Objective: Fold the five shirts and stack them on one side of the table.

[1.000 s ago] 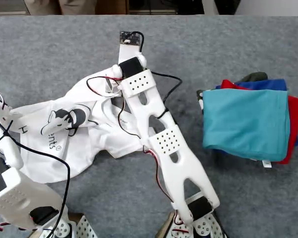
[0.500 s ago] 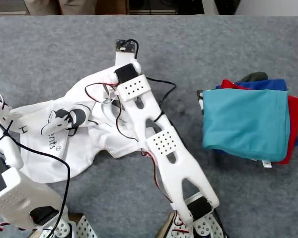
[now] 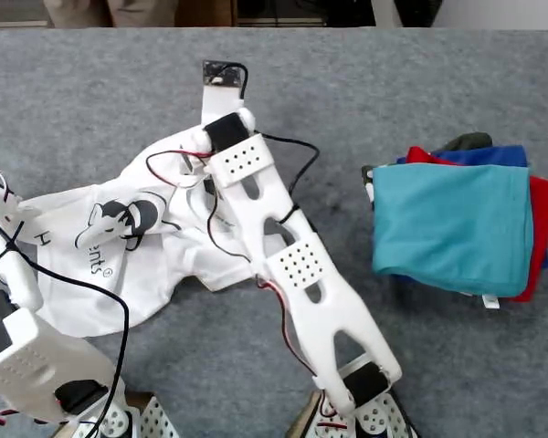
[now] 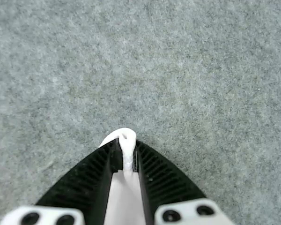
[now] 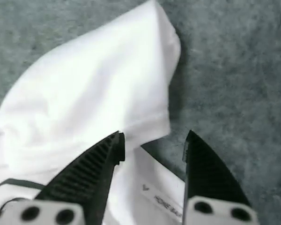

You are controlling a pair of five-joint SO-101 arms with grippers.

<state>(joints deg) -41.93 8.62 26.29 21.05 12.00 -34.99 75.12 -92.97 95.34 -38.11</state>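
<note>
Grey, fuzzy cloth covered the tabletop [image 3: 420,82]. On its left half a white shirt [image 3: 119,246] with a black print lay unfolded and rumpled, one edge reaching the left border of the high view.

The left hand [image 4: 125,157] was pinched tight on a thin fold of that white shirt. The fold stood up between the black ribbed fingers [image 4: 96,173], with bare grey tabletop beyond the tips. In the high view the left arm [image 3: 18,347] sat at the near left corner, at the shirt's left edge.

The right arm [image 3: 292,255] stretched from the near edge diagonally across the shirt toward its far side, with red and black cables [image 3: 178,160] looping over the cloth beside it. The right hand [image 5: 152,140] was partly open and held nothing. One finger [image 5: 98,164] hung over the white cloth and the other [image 5: 201,168] over grey tabletop, with the shirt's edge and a small sewn label [image 5: 161,199] between them. Whether the tips touched the cloth cannot be told.

Well apart, on the right side, stood a stack [image 3: 452,224] of folded shirts. A teal shirt [image 3: 447,219] lay on top, with blue [image 3: 493,155] and red [image 3: 541,228] edges showing beneath it, and a dark one [image 3: 466,140] peeking out at the far side.
</note>
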